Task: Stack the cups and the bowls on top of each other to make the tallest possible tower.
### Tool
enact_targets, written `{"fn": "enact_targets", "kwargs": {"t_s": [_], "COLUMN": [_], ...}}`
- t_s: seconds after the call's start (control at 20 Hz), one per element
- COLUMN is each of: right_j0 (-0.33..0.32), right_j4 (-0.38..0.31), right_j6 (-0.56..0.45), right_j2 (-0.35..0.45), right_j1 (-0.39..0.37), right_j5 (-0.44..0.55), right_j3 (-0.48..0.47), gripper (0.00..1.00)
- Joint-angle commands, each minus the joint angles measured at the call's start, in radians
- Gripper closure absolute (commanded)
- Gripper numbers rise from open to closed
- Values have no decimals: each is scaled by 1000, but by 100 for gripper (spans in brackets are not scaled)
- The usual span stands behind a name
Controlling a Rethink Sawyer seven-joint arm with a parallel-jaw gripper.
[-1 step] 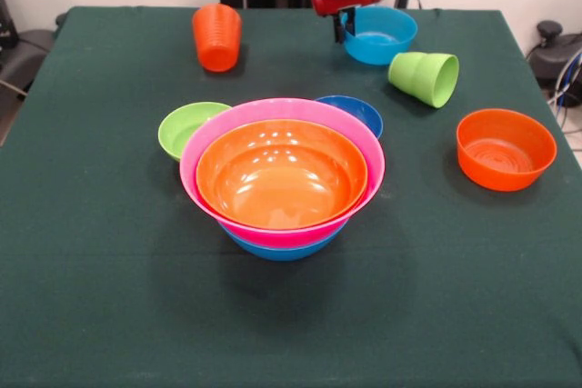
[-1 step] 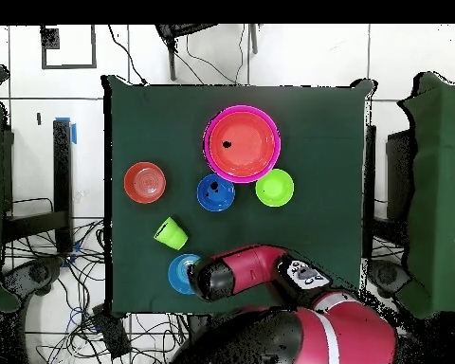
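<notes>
The tower [image 1: 282, 174] [image 2: 242, 144] stands mid-table: a large orange bowl nested in a pink one, on a blue one. Against it sit a small lime-green bowl [image 1: 186, 127] [image 2: 274, 188] and a small dark blue bowl [image 1: 355, 112] [image 2: 215, 192]. An orange bowl [image 1: 506, 148] [image 2: 144, 182] rests alone. The ribbed orange cup [image 1: 216, 36] lies on its side far off; the arm hides it from overhead. The lime-green cup [image 1: 425, 77] [image 2: 171, 232] lies on its side. My gripper [image 1: 345, 29] hangs at the rim of a light blue bowl [image 1: 382, 35] [image 2: 181, 274].
A dark green cloth covers the table [image 1: 109, 297] [image 2: 326, 123]. In the overhead view the red and black arm [image 2: 245, 268] reaches over the table's edge toward the light blue bowl. Cables and chairs lie around the table, off its surface.
</notes>
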Motion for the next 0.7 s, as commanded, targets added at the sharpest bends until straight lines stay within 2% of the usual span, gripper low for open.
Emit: {"fn": "enact_targets", "kwargs": {"t_s": [0.05, 0.7], "right_j0": [32, 39], "right_j4": [-47, -50], "right_j6": [14, 18], "right_j2": [49, 42], "right_j1": [-9, -14], "right_j5": [-40, -50], "right_j3": [-95, -93], "gripper": [100, 100]}}
